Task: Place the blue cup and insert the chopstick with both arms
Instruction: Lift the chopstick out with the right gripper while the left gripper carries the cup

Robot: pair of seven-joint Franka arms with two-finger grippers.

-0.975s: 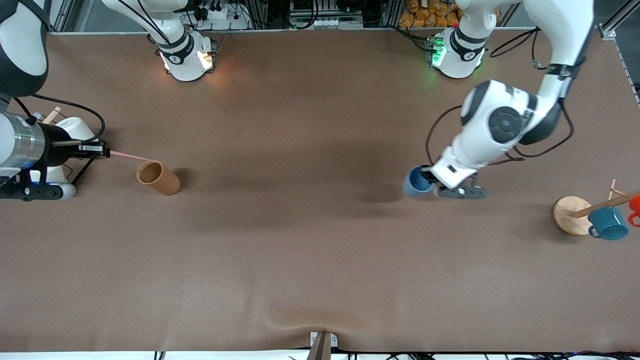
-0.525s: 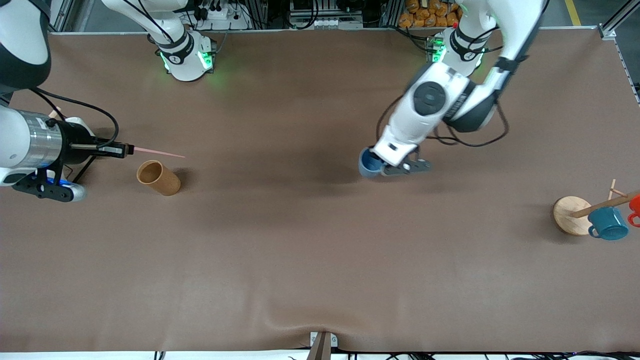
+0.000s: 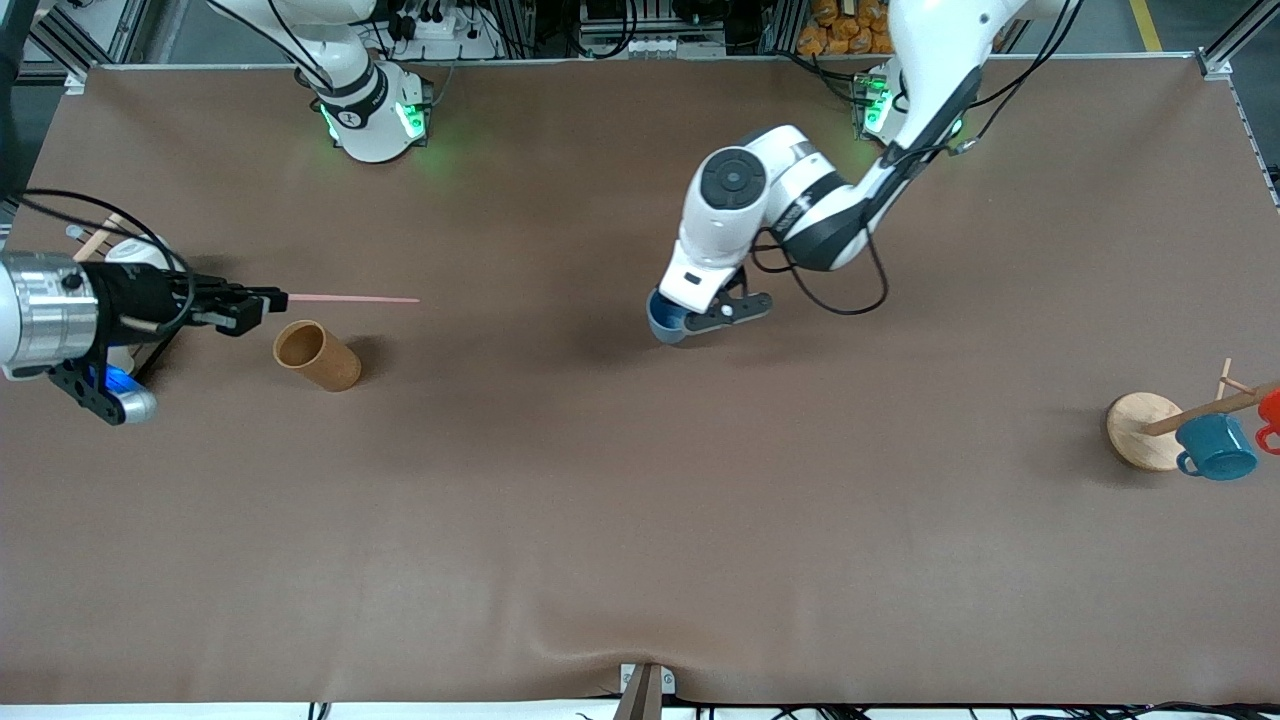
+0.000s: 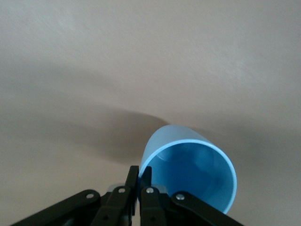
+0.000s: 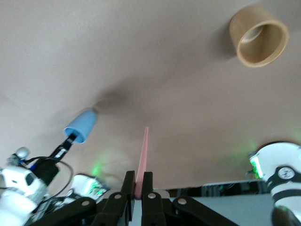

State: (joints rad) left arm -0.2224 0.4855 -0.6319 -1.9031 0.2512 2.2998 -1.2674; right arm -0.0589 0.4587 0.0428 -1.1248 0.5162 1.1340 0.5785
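My left gripper (image 3: 688, 318) is shut on the rim of the light blue cup (image 3: 664, 322), one finger inside and one outside, over the middle of the table. In the left wrist view the cup (image 4: 188, 172) shows its open mouth beside the left gripper (image 4: 140, 173). My right gripper (image 3: 268, 298) is shut on one end of the thin pink chopstick (image 3: 352, 299), which slants down toward the table's middle. The right wrist view shows the chopstick (image 5: 143, 150) sticking out from the right gripper (image 5: 138, 178), with the cup (image 5: 81, 125) farther off.
A brown cylindrical holder (image 3: 316, 355) (image 5: 258, 35) stands upright on the table just under the chopstick's line. A wooden rack (image 3: 1142, 430) with a teal mug (image 3: 1216, 447) and a red mug (image 3: 1270, 412) stands at the left arm's end. A white object (image 3: 140, 250) sits by the right arm's wrist.
The left arm has carried the blue cup from near the rack toward the table's middle. The right gripper has moved toward the middle too, taking the chopstick's tip past the brown holder.
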